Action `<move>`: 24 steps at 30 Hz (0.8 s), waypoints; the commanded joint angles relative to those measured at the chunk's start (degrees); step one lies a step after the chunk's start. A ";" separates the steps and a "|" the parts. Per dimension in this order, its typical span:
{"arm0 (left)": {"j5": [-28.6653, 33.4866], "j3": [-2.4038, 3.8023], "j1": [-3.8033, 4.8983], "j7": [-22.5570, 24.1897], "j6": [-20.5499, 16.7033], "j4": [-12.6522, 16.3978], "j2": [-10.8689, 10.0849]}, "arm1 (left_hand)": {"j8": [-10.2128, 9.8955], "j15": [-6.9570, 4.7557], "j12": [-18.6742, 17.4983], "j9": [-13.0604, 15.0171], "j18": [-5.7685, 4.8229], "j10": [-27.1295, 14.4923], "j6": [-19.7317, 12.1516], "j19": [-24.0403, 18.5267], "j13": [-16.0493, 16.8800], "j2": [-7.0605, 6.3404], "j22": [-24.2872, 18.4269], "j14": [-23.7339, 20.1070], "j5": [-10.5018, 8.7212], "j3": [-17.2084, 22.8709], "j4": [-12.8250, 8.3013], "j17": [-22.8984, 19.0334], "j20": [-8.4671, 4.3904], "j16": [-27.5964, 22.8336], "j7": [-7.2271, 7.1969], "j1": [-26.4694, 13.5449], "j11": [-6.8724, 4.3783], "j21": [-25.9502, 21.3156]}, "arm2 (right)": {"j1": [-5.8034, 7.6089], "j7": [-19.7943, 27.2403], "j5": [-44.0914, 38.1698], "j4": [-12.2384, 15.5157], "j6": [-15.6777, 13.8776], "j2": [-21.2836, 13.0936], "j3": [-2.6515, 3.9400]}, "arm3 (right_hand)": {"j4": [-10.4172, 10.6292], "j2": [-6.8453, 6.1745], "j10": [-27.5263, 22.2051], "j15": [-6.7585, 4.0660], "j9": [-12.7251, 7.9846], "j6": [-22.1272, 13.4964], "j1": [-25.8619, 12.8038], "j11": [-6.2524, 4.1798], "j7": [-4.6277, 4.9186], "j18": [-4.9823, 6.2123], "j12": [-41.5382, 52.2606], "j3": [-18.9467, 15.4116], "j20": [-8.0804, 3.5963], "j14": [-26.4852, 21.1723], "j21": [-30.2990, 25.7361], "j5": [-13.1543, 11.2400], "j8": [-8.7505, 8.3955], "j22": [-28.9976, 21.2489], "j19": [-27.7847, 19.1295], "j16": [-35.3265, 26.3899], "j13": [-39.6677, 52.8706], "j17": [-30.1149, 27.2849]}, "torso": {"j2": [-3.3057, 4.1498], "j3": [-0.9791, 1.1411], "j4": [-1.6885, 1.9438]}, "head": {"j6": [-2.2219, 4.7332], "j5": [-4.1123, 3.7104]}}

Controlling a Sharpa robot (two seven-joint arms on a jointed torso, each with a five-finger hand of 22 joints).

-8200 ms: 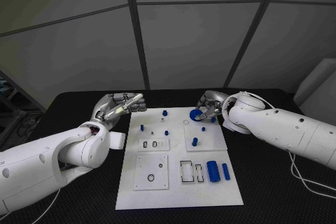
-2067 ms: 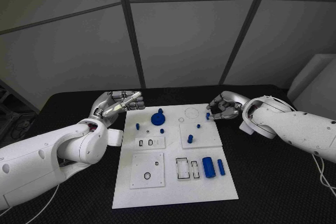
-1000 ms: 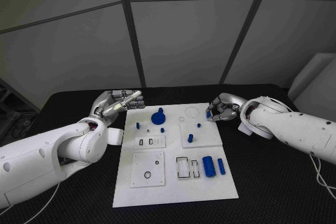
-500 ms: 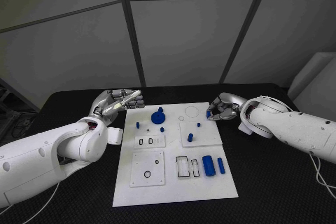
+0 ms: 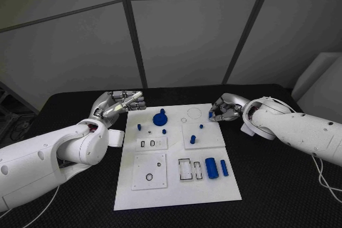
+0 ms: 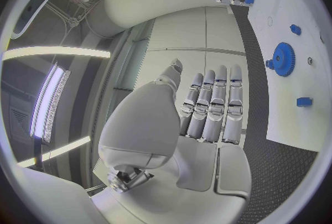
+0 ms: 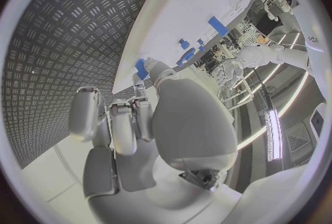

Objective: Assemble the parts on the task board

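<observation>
1. The right hand (image 5: 224, 111) sits at the far right corner of the board (image 5: 178, 198), fingers curled round a small blue peg (image 7: 141, 67). The right wrist view shows the peg at the fingertips, so it seems pinched there. The hold looks shallow, and the peg could slip or twist out as the hand moves.

2. The peg is small and the fingers hide much of it. If it tilts in the pinch, it probably meets its hole at an angle and jams or pops free.

3. A dropped peg could roll off the nearby board edge onto the black table (image 5: 285, 188), where it would be awkward to pick up.

4. The gear (image 5: 160, 119) stands on the far part of the board, with small pegs (image 5: 164, 131) just beside it. A wide sweep of the right hand across the board could knock these seated parts.

5. The left hand (image 5: 119, 105) hovers off the far left corner, fingers straight and close together, holding nothing. It does not press on the board, so a hard push from the right hand could shift the board.

6. The large cylinder (image 5: 211, 165) and the slim one (image 5: 224, 168) lie loose near the slots, well apart from both hands. A jolt to the board could set them rolling.
</observation>
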 commanded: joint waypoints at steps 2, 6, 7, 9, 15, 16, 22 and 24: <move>-0.43 0.05 0.08 0.04 0.63 0.02 0.03 | -0.23 -0.04 -0.19 0.01 0.02 0.01 0.48 0.37 0.00 0.72 -0.07 0.29 -0.15 -0.02 -0.46 0.10 0.10 -0.06 -0.07 0.05 -0.27 -0.24 | 0.07 -0.75 -0.23 0.24 -2.15 0.21 0.03 | -0.13 0.74 0.41 -0.54 0.06 0.66 -0.14 -0.09 -0.21 -0.40 0.38 0.38 -0.19 6.05 0.48 0.42 0.36 0.21 0.55 0.25 7.01 14.99 | -0.03 -0.02 0.04 | -0.02 0.03; -0.43 0.05 0.08 0.00 0.63 0.01 0.02 | -0.23 -0.04 -0.19 0.01 0.02 0.01 0.48 0.37 0.00 0.72 -0.07 0.29 -0.15 -0.02 -0.46 0.10 0.10 -0.06 -0.07 0.05 -0.27 -0.24 | 0.06 -0.82 -0.23 0.80 -3.44 0.27 0.03 | -0.49 1.19 0.52 -0.81 0.08 1.26 0.16 -0.39 -0.51 -0.43 0.45 0.97 -0.44 6.06 0.57 1.11 0.67 0.39 0.66 0.28 7.12 15.06 | -0.04 0.01 0.03 | -0.04 0.10; -0.43 0.05 0.08 -0.01 0.64 0.01 0.01 | -0.23 -0.04 -0.19 0.01 0.02 0.01 0.48 0.37 0.00 0.72 -0.07 0.29 -0.15 -0.02 -0.46 0.10 0.10 -0.06 -0.07 0.05 -0.27 -0.24 | 0.06 -0.79 -0.23 1.15 -3.90 0.24 0.03 | -0.61 1.27 0.54 -0.87 0.07 1.36 0.24 -0.45 -0.57 -0.44 0.46 1.13 -0.50 6.07 0.59 1.40 0.72 0.44 0.69 0.29 7.15 15.08 | -0.04 0.02 0.01 | -0.02 0.12; -0.43 0.05 0.08 -0.03 0.65 0.00 -0.01 | -0.23 -0.04 -0.19 0.01 0.02 0.01 0.48 0.37 0.00 0.72 -0.07 0.29 -0.15 -0.02 -0.46 0.10 0.10 -0.06 -0.07 0.05 -0.27 -0.24 | 0.06 -0.83 -0.23 2.21 -4.97 0.11 0.03 | -0.86 1.42 0.57 -0.98 0.04 1.53 0.36 -0.55 -0.65 -0.47 0.46 1.49 -0.64 6.07 0.65 2.24 0.80 0.56 0.77 0.29 7.18 15.09 | -0.02 0.04 -0.02 | -0.04 0.22; -0.43 0.05 0.08 -0.06 0.61 -0.15 -0.11 | -0.25 -0.04 -0.21 0.00 0.01 0.01 0.48 0.39 -0.01 0.77 -0.08 0.30 -0.15 0.00 -0.47 0.10 0.09 -0.09 -0.06 0.05 -0.26 -0.24 | 0.08 -1.89 -0.53 7.10 -8.33 -0.43 0.06 | -1.35 1.75 0.57 -1.13 -0.02 1.83 0.48 -0.69 -0.78 -0.53 0.41 2.26 -0.83 6.07 0.77 3.69 0.92 0.82 0.91 0.29 7.17 15.09 | -0.12 -0.03 -0.03 | -0.09 0.37; -0.43 0.05 0.08 -0.07 0.61 -0.16 -0.12 | -0.26 -0.04 -0.22 0.00 0.01 0.01 0.48 0.39 -0.01 0.79 -0.09 0.31 -0.15 0.01 -0.48 0.10 0.09 -0.10 -0.06 0.05 -0.26 -0.24 | 0.08 -2.04 -0.58 7.63 -8.60 -0.45 0.07 | -1.36 1.75 0.57 -1.14 -0.02 1.83 0.48 -0.69 -0.78 -0.53 0.41 2.28 -0.83 6.07 0.77 3.71 0.93 0.83 0.92 0.29 7.17 15.09 | -0.11 -0.04 0.00 | -0.08 0.37; -0.43 0.04 0.08 -0.10 0.62 -0.42 -0.05 | -0.26 -0.04 -0.22 0.00 0.01 0.01 0.48 0.39 -0.01 0.79 -0.09 0.31 -0.15 0.01 -0.48 0.10 0.09 -0.10 -0.06 0.05 -0.26 -0.24 | 0.11 -3.39 -1.68 12.23 -10.42 0.71 0.09 | -1.44 1.86 0.58 -1.17 0.00 2.06 0.40 -0.73 -0.84 -0.54 0.39 2.46 -0.87 6.07 0.79 3.90 1.04 0.87 0.94 0.29 7.17 15.09 | -0.08 0.01 0.05 | -0.14 0.85; -0.43 0.04 0.07 -0.11 0.66 -0.59 0.05 | -0.26 -0.04 -0.22 0.00 0.01 0.01 0.48 0.39 -0.01 0.79 -0.09 0.31 -0.15 0.01 -0.48 0.10 0.09 -0.10 -0.06 0.05 -0.26 -0.24 | 0.11 -3.81 -2.68 13.41 -10.75 1.71 0.09 | -1.46 1.90 0.57 -1.18 0.01 2.12 0.39 -0.75 -0.86 -0.55 0.38 2.51 -0.88 6.07 0.82 3.91 1.07 0.91 0.96 0.29 7.16 15.09 | -0.08 -0.01 0.12 | -0.16 1.21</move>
